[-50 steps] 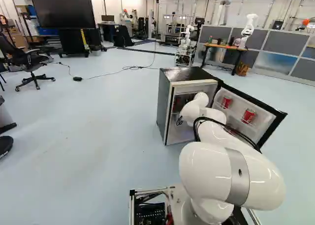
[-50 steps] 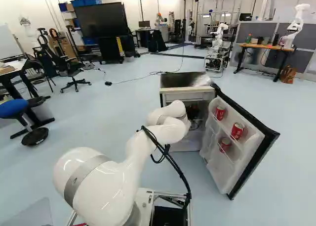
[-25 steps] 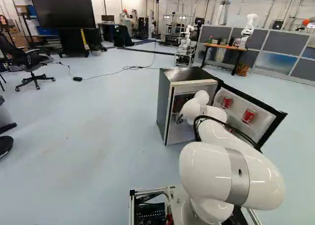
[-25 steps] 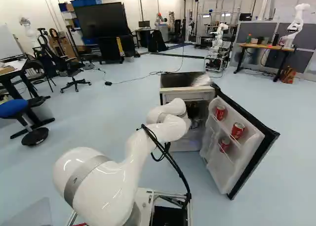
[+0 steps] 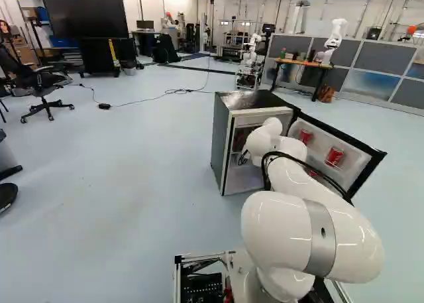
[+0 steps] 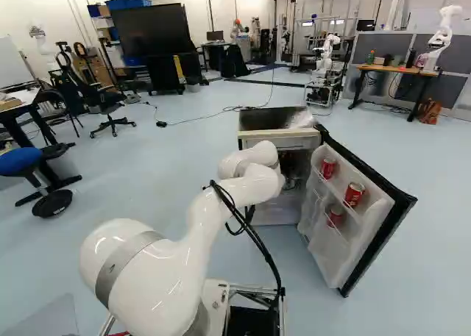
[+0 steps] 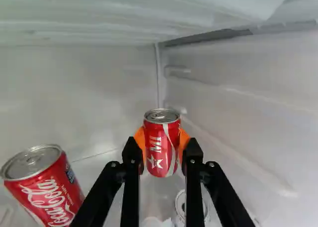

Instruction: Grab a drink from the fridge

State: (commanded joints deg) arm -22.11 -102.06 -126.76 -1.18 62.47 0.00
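Note:
The fridge (image 5: 228, 150) stands ahead, its door (image 6: 364, 211) swung out to the right with red cans (image 6: 354, 195) on the door shelves. My arm reaches into its opening; in both base views the gripper cannot be made out clearly. In the wrist view the gripper (image 7: 162, 141) is shut on a red can (image 7: 160, 160), upright between its orange pads. Beside the fingers stands a second red can (image 7: 52, 197). Below the held can, a pale round-topped item (image 7: 181, 206) shows partly behind a finger.
Fridge walls (image 7: 238, 103) and the ceiling (image 7: 114, 13) surround the gripper. Beyond the fridge are another robot (image 6: 324, 64), a desk (image 6: 397, 70) and a cable on the floor. An office chair (image 5: 41, 84) and a large screen (image 5: 85, 14) stand farther left.
The forward part of my arm has risen a little at the fridge opening. The base, fridge and door stand as before.

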